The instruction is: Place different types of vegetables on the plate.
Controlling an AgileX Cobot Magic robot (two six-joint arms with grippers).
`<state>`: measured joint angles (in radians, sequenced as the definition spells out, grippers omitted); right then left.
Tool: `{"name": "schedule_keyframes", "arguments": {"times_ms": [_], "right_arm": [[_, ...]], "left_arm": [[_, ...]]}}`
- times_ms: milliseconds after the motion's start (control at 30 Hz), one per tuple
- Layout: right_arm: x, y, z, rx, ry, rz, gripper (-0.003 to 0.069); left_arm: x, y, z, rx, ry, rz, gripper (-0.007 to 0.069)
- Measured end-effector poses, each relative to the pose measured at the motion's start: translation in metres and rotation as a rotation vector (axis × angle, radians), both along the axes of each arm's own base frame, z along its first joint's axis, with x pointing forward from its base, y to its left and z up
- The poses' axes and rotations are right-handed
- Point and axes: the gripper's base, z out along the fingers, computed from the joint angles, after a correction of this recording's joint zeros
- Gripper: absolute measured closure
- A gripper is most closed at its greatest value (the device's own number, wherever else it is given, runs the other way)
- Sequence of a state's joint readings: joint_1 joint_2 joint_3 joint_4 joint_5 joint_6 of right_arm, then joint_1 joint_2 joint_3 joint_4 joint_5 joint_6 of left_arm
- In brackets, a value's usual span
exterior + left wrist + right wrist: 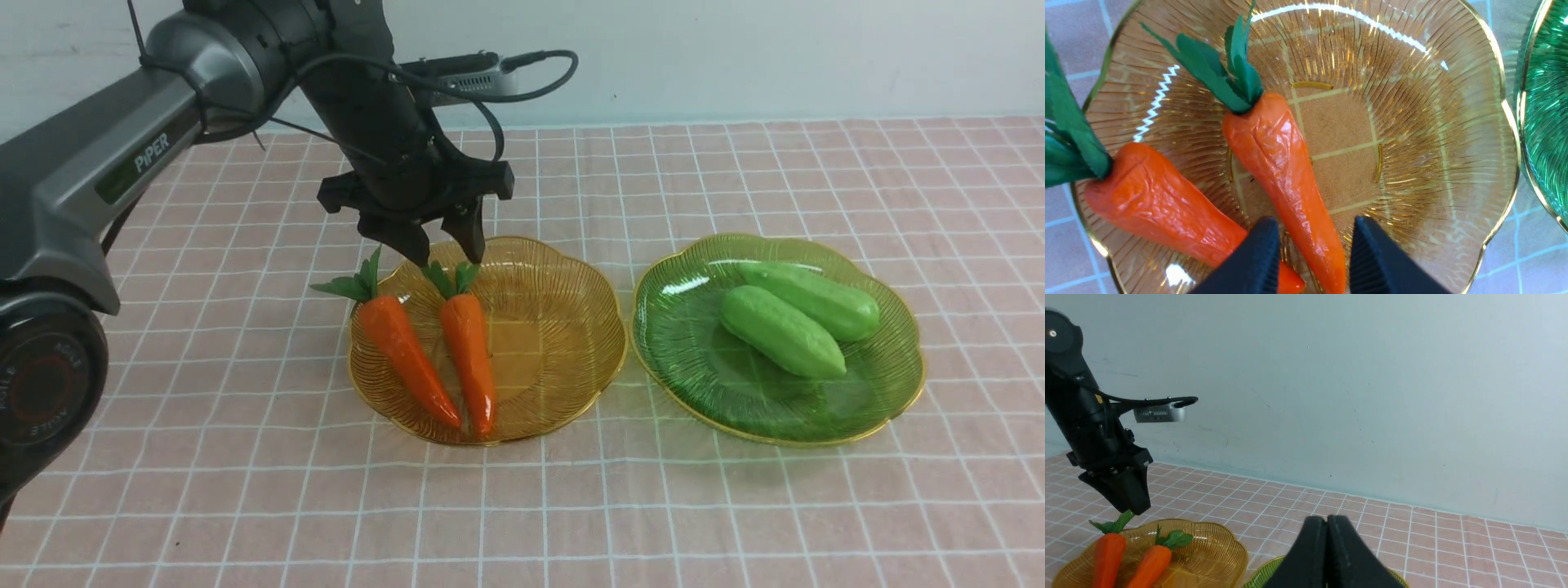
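Jaws of the left black gripper [447, 255] stand parted, holding nothing, just above the leafy top of one glossy orange toy carrot [469, 359]. Its twin [404, 355] lies beside it on the amber ribbed glass plate [571, 269]. Two smooth light-green toy cucumbers [780, 331] share the neighbouring green glass plate [653, 286], seemingly sorted by kind. The right gripper [1327, 522], pressed closed and empty, hangs apart.

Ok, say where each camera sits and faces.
Front: between the arms, facing forward over amber plate with carrots and green plate with cucumbers; left arm and open left pincer show.
Left wrist: on the left arm, looking down into the amber plate; pincer tips frame one carrot.
Right wrist: on the right arm, facing the wall; shut right pincer shows.
Shared: all see the carrots.
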<state>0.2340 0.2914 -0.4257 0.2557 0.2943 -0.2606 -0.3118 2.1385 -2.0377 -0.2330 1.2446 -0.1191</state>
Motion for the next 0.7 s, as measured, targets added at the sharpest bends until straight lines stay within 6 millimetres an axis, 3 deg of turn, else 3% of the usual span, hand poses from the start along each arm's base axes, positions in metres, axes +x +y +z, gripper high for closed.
{"name": "schedule_keyframes", "arguments": {"times_ms": [100,200,300,433,533,700], "right_arm": [[0.000,0.000,-0.001,-0.002,0.008,0.001,0.0674],[0.000,0.000,-0.001,-0.002,0.008,0.001,0.0674],[0.000,0.000,-0.001,-0.002,0.009,0.002,0.0674],[0.000,0.000,-0.002,-0.006,0.010,0.002,0.0674],[-0.003,-0.001,-0.010,-0.005,0.008,0.001,0.0674],[-0.009,-0.003,-0.038,-0.009,0.025,-0.014,0.0674]], "left_arm": [[-0.002,0.001,0.008,0.004,-0.029,-0.031,0.0452],[-0.007,0.004,0.037,0.019,-0.125,-0.084,0.0561],[-0.020,0.010,0.066,0.026,-0.199,-0.105,0.0617],[-0.044,0.018,0.098,0.017,-0.261,-0.112,0.0628],[-0.076,0.029,0.125,0.022,-0.308,-0.113,0.0628],[-0.098,0.041,0.139,0.063,-0.341,-0.110,0.0628]]}}
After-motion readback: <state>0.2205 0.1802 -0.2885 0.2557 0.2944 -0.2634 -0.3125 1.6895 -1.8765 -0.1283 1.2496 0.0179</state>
